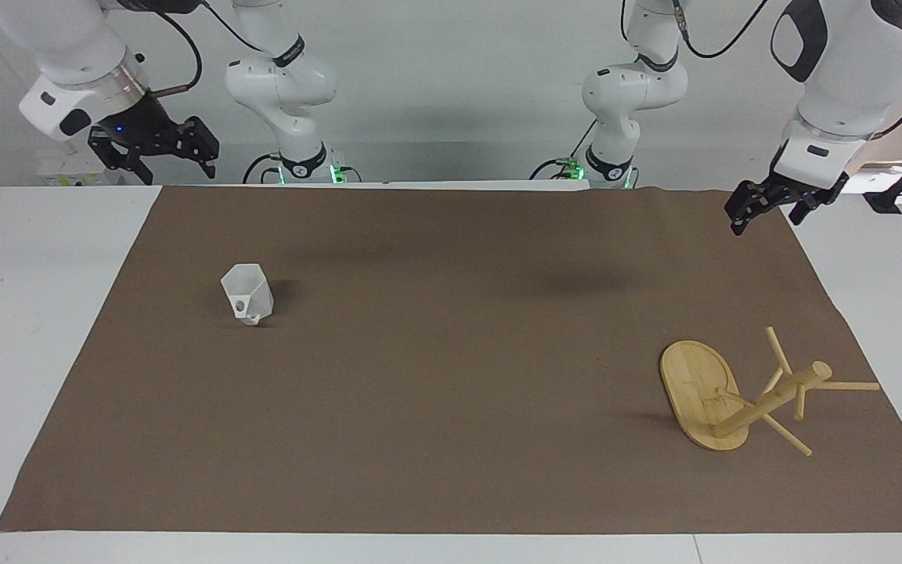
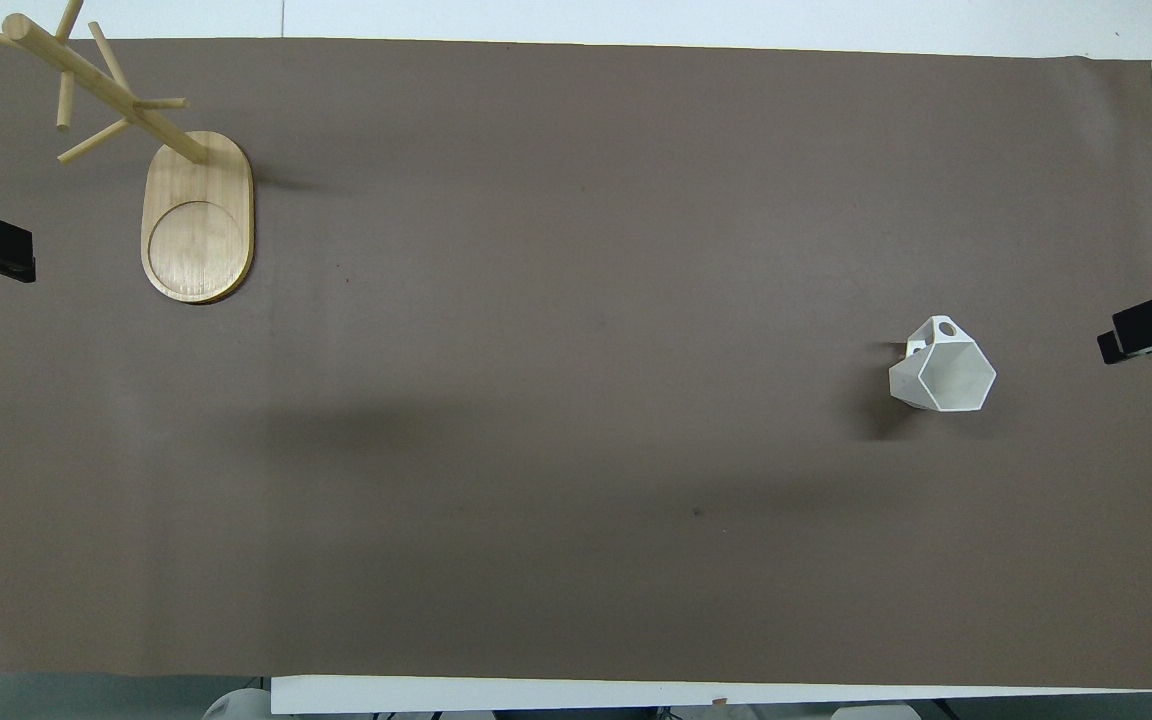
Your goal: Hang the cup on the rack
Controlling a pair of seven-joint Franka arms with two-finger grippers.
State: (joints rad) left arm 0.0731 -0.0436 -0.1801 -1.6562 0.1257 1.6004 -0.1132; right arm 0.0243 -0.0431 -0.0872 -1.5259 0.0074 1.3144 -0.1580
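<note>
Brown cloth [image 1: 451,407] covers most of the white worktop [image 1: 36,313], and everything the task needs sits on it untouched.

The rack [image 1: 733,395] stands on its oval base toward the left arm's end of the worktop, its post and pegs bare. It stands farther from the robots than the cup. Nothing hangs on it, so the task has not started in any visible way.

The cup [image 1: 247,294] sits upright on its narrow base toward the right arm's end, well apart from the rack, its pierced handle turned away from the robots. No claw touches it.

The left claw [image 1: 764,207] hangs in the air over the cloth's edge at its own end, holding nothing, its fingers parted. The right claw [image 1: 155,149] hangs raised above the cloth's side edge, at its own end, fingers spread apart and empty.

Everything is left to do: reach the cup, grip it, carry it across, and thread the handle's hole over a peg.
</note>
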